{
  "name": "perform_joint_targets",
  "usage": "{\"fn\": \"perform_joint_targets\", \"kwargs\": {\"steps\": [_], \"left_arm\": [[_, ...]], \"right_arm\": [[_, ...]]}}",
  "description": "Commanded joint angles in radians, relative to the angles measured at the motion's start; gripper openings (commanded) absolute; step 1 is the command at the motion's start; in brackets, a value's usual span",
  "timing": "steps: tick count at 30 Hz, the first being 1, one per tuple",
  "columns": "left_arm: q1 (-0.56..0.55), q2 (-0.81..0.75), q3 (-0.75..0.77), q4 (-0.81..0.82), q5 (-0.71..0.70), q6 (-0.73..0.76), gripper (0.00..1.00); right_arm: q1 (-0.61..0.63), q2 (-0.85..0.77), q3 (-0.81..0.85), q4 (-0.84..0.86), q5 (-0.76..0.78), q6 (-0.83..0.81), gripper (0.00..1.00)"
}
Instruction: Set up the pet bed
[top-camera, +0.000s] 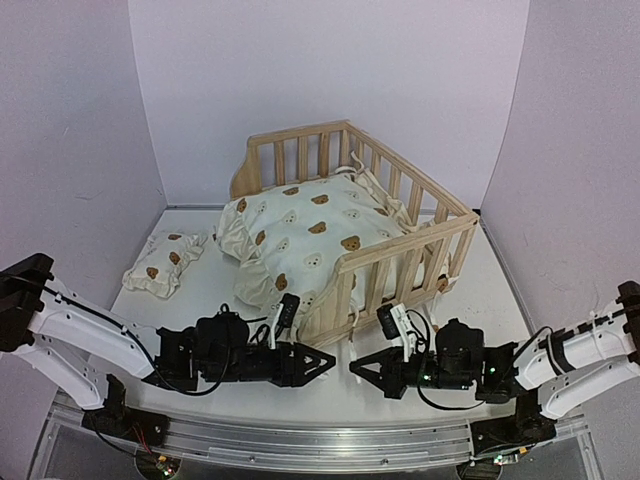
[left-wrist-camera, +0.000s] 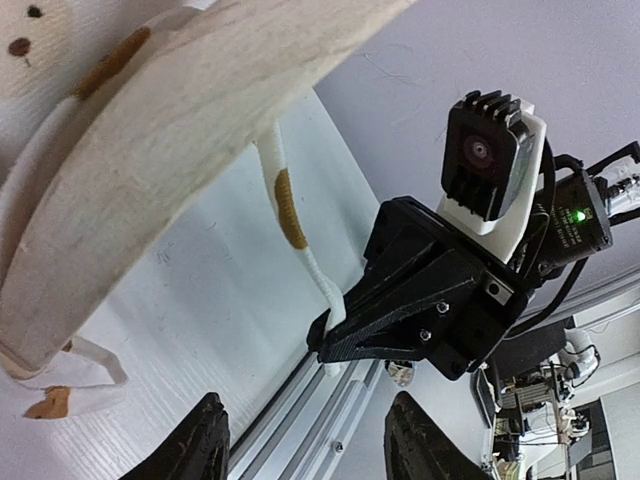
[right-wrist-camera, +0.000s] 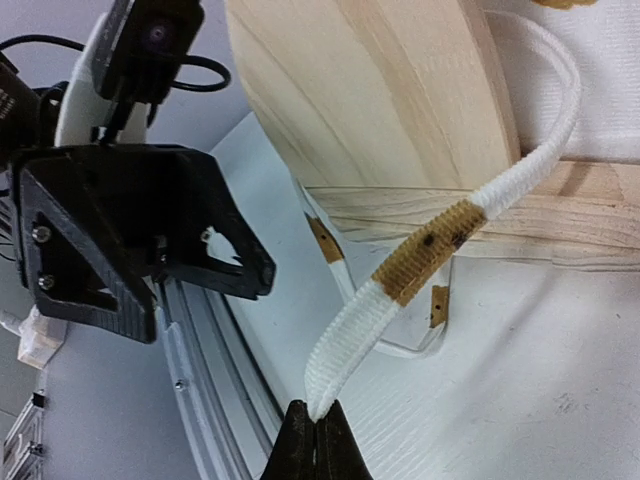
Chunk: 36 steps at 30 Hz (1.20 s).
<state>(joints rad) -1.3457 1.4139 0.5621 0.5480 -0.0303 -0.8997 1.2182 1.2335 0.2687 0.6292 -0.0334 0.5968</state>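
Observation:
The pet bed's pine frame (top-camera: 400, 255) stands mid-table with the bear-print cushion (top-camera: 300, 225) lying in it and spilling over the front left. The small pillow (top-camera: 160, 262) lies apart on the table to the left. Low by the frame's near corner, my right gripper (right-wrist-camera: 317, 425) is shut on the end of a white tie (right-wrist-camera: 420, 262) with a brown patch, which curves up around the wooden post (right-wrist-camera: 380, 100). Facing it a short way off, my left gripper (left-wrist-camera: 310, 450) is open with nothing between its fingers. In the left wrist view the right gripper (left-wrist-camera: 335, 335) pinches the tie (left-wrist-camera: 290, 210).
A second tie (right-wrist-camera: 330, 245) hangs down over the white table under the frame corner. An aluminium rail (top-camera: 300, 440) runs along the near table edge just below both grippers. Lilac walls enclose the back and sides.

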Motion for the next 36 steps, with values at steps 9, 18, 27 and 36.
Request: {"fn": "perform_joint_targets", "kwargs": {"steps": [9,18,27,36], "left_arm": [[-0.002,0.130,0.047,0.247,0.107,-0.168,0.66],[0.028,0.157,0.043,0.245,0.125,-0.198,0.41],[0.028,0.055,-0.012,0.207,0.112,-0.118,0.00],[0.028,-0.065,0.030,0.003,0.073,0.007,0.00]], "right_arm": [[0.075,0.073,0.064,0.149,-0.290,-0.079,0.00],[0.159,0.124,0.082,0.201,-0.181,-0.158,0.00],[0.168,0.132,0.089,0.164,-0.079,-0.158,0.00],[0.169,0.144,0.039,0.164,0.058,-0.177,0.53]]}}
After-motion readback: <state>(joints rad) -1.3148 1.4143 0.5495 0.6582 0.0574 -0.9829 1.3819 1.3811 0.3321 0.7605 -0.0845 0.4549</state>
